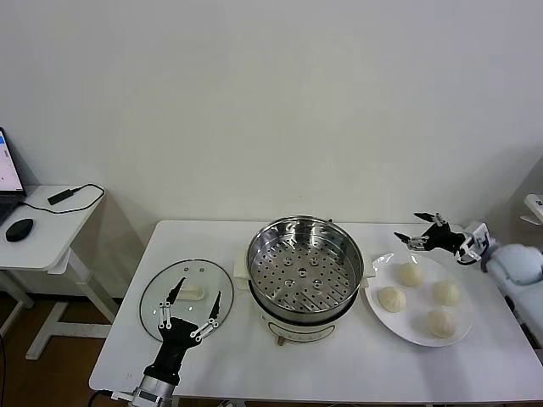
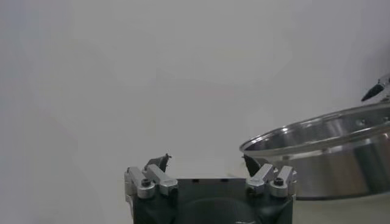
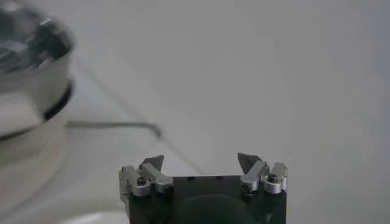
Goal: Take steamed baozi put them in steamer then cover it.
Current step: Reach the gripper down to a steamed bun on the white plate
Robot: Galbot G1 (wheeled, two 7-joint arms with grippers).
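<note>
Several steamed baozi (image 1: pixel 411 274) lie on a round white plate (image 1: pixel 377 310) at the right of the table. The steamer (image 1: pixel 304 264), a shiny steel pot with a perforated tray, stands in the middle, uncovered and with no bun in it; its side also shows in the left wrist view (image 2: pixel 329 152) and in the right wrist view (image 3: pixel 27 55). My right gripper (image 1: pixel 409 229) is open and empty, above the far edge of the plate. My left gripper (image 1: pixel 193 289) is open and empty, over the glass lid (image 1: pixel 158 295) at the left.
The lid lies flat on the table with its white handle (image 1: pixel 192 292) well below my left fingers. The steamer's power cord (image 3: pixel 116 125) runs across the table behind it. A side desk (image 1: pixel 42 222) with a mouse and a laptop stands to the far left.
</note>
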